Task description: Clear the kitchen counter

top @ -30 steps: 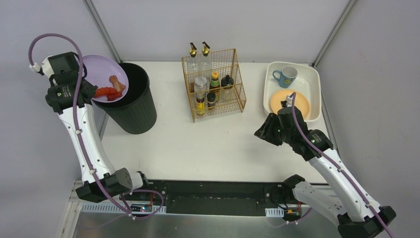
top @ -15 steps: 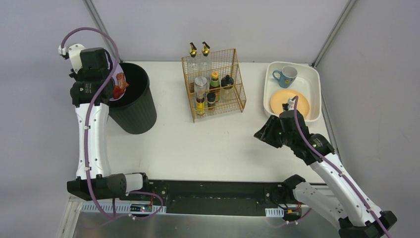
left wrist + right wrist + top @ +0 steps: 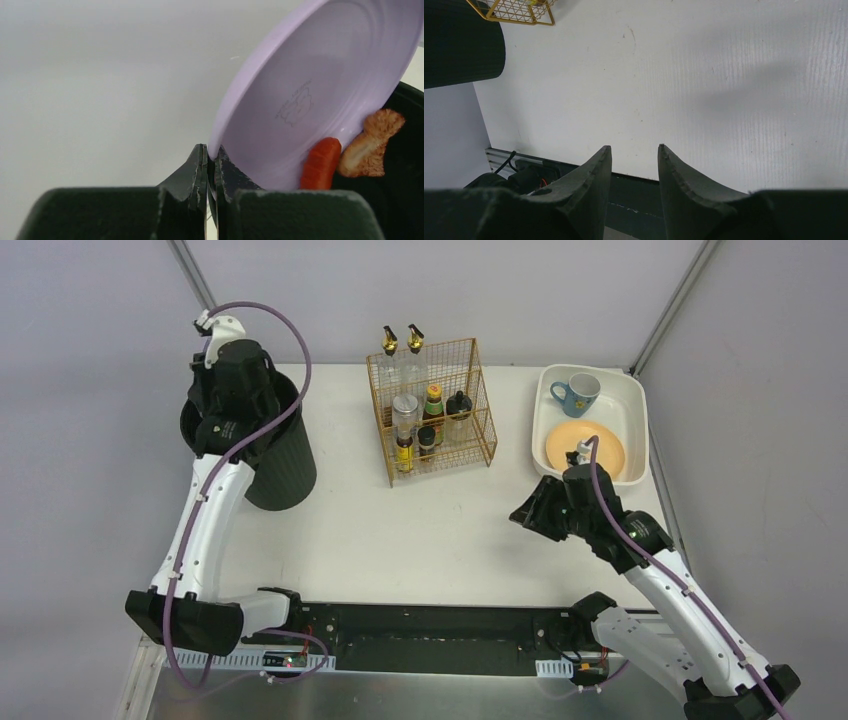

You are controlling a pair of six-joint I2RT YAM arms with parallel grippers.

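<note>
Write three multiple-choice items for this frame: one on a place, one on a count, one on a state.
1. Where does the blue mug stand?
A. in the cream tub
B. in the wire rack
C. in the black bin

2. How many pieces of food lie on the lilac plate?
A. one
B. two
C. four

3. What state is the right end effector in?
A. shut on a bottle
B. open and empty
C. shut on a sponge

Answers:
1 A, the mug sits at the tub's far end.
2 B, a red piece and a brown piece rest at its lower rim.
3 B, its jaws stand apart with only the kitchen counter showing between them.
</note>
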